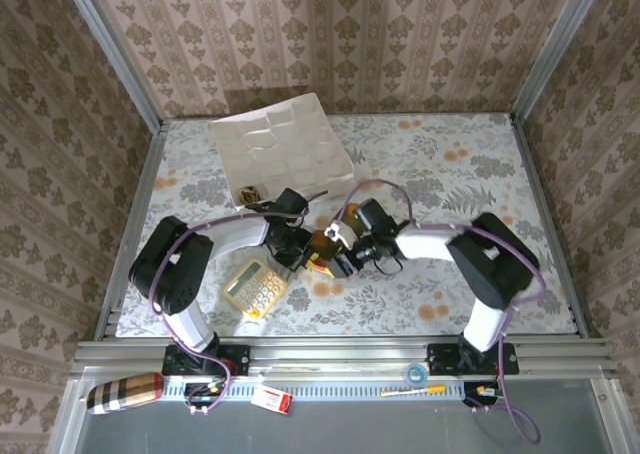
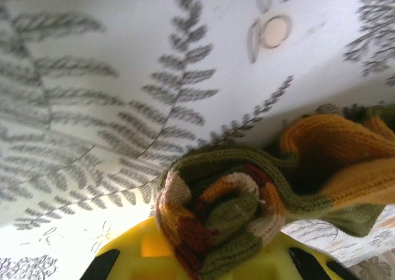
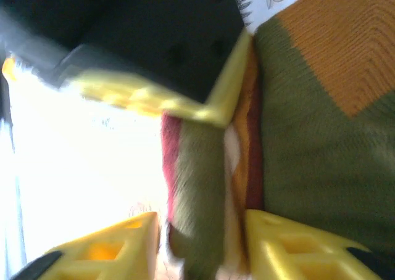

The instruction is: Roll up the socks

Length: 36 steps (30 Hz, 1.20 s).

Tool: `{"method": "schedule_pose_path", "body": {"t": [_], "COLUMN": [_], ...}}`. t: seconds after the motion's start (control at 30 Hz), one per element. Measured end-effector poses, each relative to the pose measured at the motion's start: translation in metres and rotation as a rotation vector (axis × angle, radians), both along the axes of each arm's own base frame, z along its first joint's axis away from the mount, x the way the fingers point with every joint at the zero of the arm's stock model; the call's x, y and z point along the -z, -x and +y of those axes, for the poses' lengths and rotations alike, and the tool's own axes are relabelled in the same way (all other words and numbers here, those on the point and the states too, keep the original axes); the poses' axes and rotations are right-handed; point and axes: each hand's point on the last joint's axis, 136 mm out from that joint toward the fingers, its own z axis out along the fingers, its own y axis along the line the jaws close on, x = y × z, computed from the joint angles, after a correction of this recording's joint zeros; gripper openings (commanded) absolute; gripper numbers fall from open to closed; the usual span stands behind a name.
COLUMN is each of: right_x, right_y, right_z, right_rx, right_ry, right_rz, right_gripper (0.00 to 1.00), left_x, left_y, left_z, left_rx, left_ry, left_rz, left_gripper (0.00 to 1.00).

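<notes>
The right gripper (image 3: 200,217) is seen part open around the olive sock (image 3: 308,156). One yellow finger (image 3: 290,249) is on each side of the striped cuff, which is bunched thick between them. This view is blurred.

From above, the two arms are seen bent in toward each other. The left gripper (image 1: 300,246) is set just beside the right one, near the middle of the flowered table (image 1: 450,164). The sock is seen between the two of them, just above the cloth.

In the left wrist view the cuff is rolled into a tight swirl of olive, orange, brown and cream. An orange part of the sock is heaped up beside the roll. The roll is laid right against the left gripper's yellow fingers (image 2: 133,252). They are shut on it.

A yellow calculator (image 1: 255,286) is placed near the left gripper, on its near side. The brown sock (image 1: 250,193) is seen as a small bundle at the near corner of the white tray (image 1: 290,134).
</notes>
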Motion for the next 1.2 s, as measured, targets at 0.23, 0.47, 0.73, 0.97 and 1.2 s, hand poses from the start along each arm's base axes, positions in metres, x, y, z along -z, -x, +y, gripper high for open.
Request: {"method": "schedule_pose_path", "body": {"t": [0.23,0.47,0.73,0.97,1.2], "right_x": [-0.030,-0.018,-0.005,-0.002,-0.001], "right_y": [0.028,0.019,-0.006,-0.016,-0.020], "right_z": [0.015,0.021,0.031,0.036,0.044], "right_rx": [-0.146,-0.243,-0.283,-0.231,-0.214], "right_ry": [0.173,0.379,0.540,0.574,0.489], "right_rz": [-0.580,-0.820,-0.942,-0.920,-0.725], "right_gripper": [0.56,0.54,0.33,0.00,0.00], "left_x": [0.000,0.000,-0.001,-0.002,-0.011], "left_y": [0.003,0.004,0.004,-0.002,-0.008], "left_z": [-0.001,-0.001,-0.001,0.004,0.019], "left_rx": [-0.016,-0.016,-0.016,-0.031,-0.037], "left_ry": [-0.033,-0.050,-0.055,-0.053,-0.051], "left_rz": [0.076,0.109,0.117,0.096,0.022], "left_gripper": [0.00,0.00,0.00,0.12,0.46]}}
